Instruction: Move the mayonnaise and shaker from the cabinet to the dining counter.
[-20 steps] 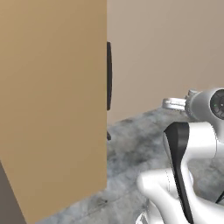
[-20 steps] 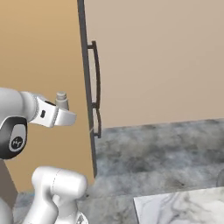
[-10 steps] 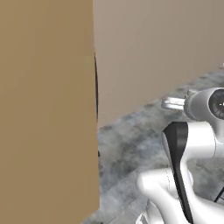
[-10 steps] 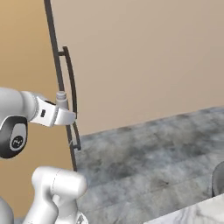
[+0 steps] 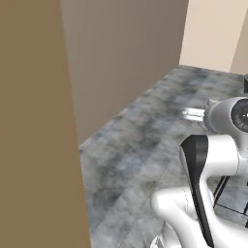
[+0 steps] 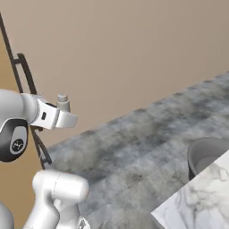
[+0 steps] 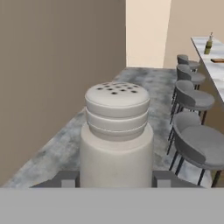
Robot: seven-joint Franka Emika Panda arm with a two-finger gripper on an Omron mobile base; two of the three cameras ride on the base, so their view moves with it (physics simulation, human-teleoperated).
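Hand view: the shaker (image 7: 117, 131), pale with a holed rounded top, stands upright between the two dark fingers (image 7: 65, 178) of the claw (image 7: 116, 179), which is closed on its sides and carries it above the mottled grey floor (image 7: 61, 148). To its right, round grey stools (image 7: 192, 144) line the bench (image 7: 214, 57), whose marble corner (image 6: 201, 201) shows in the right base view. A tan wall (image 7: 57, 65) rises on the left.

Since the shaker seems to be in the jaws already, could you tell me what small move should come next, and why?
Probably keep the gripper shut on the shaker and carry on toward the dining counter: the shaker sits upright between the jaws, and the counter lies ahead past the stools.
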